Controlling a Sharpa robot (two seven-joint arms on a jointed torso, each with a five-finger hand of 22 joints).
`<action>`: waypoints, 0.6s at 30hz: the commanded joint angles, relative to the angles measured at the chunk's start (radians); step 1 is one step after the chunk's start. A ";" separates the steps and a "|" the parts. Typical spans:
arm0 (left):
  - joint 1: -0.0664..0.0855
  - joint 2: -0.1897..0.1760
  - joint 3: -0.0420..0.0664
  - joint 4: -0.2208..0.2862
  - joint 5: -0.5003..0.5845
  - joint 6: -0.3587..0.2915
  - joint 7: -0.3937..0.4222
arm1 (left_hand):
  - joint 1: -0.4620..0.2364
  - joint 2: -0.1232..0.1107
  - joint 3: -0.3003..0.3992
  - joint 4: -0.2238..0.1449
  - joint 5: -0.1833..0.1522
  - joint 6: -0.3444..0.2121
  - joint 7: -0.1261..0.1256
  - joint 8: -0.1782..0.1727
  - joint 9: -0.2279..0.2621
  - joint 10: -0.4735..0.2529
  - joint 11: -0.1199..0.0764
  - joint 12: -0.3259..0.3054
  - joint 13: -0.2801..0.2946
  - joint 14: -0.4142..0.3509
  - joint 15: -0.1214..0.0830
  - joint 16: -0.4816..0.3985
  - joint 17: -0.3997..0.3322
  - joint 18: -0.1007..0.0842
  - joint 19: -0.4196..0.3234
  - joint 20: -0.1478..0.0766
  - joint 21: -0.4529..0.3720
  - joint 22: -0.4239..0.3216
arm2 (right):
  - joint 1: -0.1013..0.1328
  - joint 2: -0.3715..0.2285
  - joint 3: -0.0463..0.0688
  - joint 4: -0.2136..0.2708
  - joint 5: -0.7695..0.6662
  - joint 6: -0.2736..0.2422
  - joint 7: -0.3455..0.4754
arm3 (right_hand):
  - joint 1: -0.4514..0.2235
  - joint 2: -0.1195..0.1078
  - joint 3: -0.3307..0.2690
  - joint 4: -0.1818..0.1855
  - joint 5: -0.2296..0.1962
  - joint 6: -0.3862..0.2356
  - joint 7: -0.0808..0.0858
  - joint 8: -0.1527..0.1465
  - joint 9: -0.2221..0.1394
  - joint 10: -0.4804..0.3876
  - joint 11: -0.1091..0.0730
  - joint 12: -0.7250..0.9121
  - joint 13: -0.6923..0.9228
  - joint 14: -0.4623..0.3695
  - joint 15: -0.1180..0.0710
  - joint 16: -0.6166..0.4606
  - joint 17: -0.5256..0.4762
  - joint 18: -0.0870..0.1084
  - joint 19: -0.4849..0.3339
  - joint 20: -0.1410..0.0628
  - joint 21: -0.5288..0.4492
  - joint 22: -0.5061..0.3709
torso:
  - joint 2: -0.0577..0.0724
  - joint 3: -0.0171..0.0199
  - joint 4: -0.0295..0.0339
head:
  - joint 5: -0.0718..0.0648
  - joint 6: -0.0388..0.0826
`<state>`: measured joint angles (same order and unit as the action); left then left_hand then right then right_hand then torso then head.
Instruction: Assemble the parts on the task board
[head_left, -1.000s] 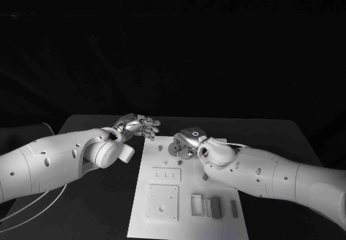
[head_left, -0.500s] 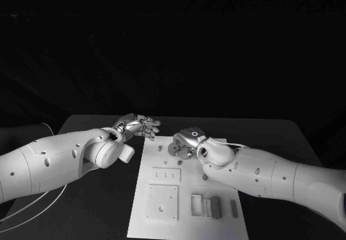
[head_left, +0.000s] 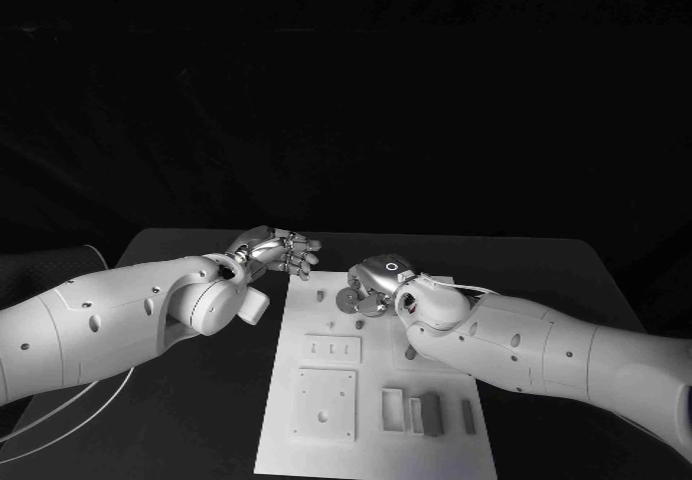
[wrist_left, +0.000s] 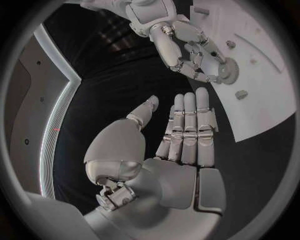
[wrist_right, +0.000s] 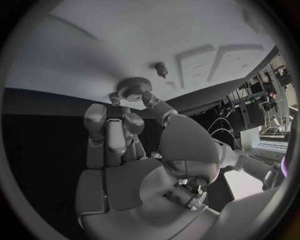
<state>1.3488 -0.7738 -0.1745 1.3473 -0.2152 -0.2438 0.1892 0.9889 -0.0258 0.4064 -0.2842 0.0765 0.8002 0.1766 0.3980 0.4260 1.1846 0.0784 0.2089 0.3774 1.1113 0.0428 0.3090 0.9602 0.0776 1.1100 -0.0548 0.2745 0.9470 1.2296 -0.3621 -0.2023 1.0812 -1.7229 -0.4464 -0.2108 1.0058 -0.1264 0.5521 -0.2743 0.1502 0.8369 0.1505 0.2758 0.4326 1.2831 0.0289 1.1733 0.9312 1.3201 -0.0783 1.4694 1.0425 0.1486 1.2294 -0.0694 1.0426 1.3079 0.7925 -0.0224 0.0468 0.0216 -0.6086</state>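
Observation:
The white task board (head_left: 378, 440) lies in the middle of the black table. A grey gear (head_left: 351, 299) sits at its far end, lying flat on the board (wrist_right: 94, 45) in the right wrist view. My right hand (head_left: 381, 279) reaches down on it and pinches the gear (wrist_right: 132, 89) between thumb and fingertips (wrist_right: 114, 98). The left wrist view shows the same grip on the gear (wrist_left: 229, 70). My left hand (head_left: 274, 250) hovers over the table just off the board's far left corner, its fingers (wrist_left: 187, 130) straight, thumb apart, holding nothing.
Small pegs (wrist_left: 240, 94) stand on the board near the gear, one (wrist_right: 161, 69) just beyond it. Nearer me the board carries a slotted plate (head_left: 332, 350), a square plate (head_left: 326, 403) and several upright grey blocks (head_left: 428, 413). A cable (head_left: 58, 420) runs along the table's left.
The right hand's fingers have shifted slightly at the gear, so more of the gear shows beside them. The left hand has not moved.

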 joint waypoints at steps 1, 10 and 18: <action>0.001 0.003 0.001 0.000 -0.003 0.005 0.006 | 0.006 -0.002 0.006 -0.001 0.000 0.004 0.003 -0.006 0.001 -0.002 0.007 -0.004 0.002 0.007 0.000 -0.005 0.001 0.014 0.000 -0.001 -0.004 0.002 | 0.000 0.000 0.000 0.001 0.007 0.013 -0.002 | 0.000 -0.012 0.002 0.007 -0.005 -0.009 0.002 -0.007 -0.002 -0.001 0.009 -0.007 0.000 0.000 0.010 -0.005 -0.001 0.113 0.005 -0.001 -0.006 0.007 | 0.000 0.0006 -0.0007 | 0.000 -0.001; 0.001 0.004 0.001 -0.003 -0.003 0.006 0.006 | 0.007 -0.002 0.006 -0.001 0.000 0.003 0.003 -0.007 0.002 -0.002 0.008 -0.005 0.002 0.007 0.000 -0.006 0.002 0.014 0.000 -0.001 -0.005 0.002 | 0.000 -0.003 0.000 0.006 0.013 0.012 0.000 | 0.000 -0.014 0.005 0.009 -0.006 -0.014 0.004 -0.010 -0.004 -0.002 0.011 -0.007 0.001 0.000 0.012 -0.006 -0.002 0.113 0.006 -0.002 -0.007 0.007 | 0.000 0.0012 -0.0002 | -0.002 -0.001; 0.001 0.005 0.001 -0.003 -0.003 0.006 0.007 | 0.007 -0.002 0.006 -0.001 0.000 0.003 0.003 -0.008 0.002 -0.002 0.008 -0.005 0.002 0.007 0.000 -0.006 0.002 0.014 0.000 -0.001 -0.005 0.002 | 0.000 -0.024 0.000 0.027 0.046 -0.018 0.011 | -0.005 -0.014 0.006 0.015 -0.006 -0.010 0.004 -0.008 -0.004 -0.002 0.011 -0.006 0.002 0.002 0.012 -0.005 0.001 0.113 0.008 -0.002 -0.008 0.007 | -0.001 0.0015 -0.0004 | -0.003 0.001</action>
<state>1.3489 -0.7707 -0.1745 1.3426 -0.2155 -0.2438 0.1888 0.9889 -0.0258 0.4064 -0.2842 0.0765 0.8002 0.1766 0.3943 0.4266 1.1846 0.0784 0.2089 0.3782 1.1112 0.0428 0.3090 0.9609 0.0751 1.1100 -0.0548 0.2746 0.9478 1.2297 -0.3797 -0.2023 1.0999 -1.7016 -0.4481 -0.2101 1.0019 -0.1303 0.5581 -0.2650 0.1503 0.8278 0.1549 0.2726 0.4301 1.2812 0.0340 1.1733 0.9313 1.3203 -0.0713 1.4695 1.0426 0.1486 1.2293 -0.0693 1.0388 1.3080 0.7924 -0.0211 0.0462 0.0192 -0.6093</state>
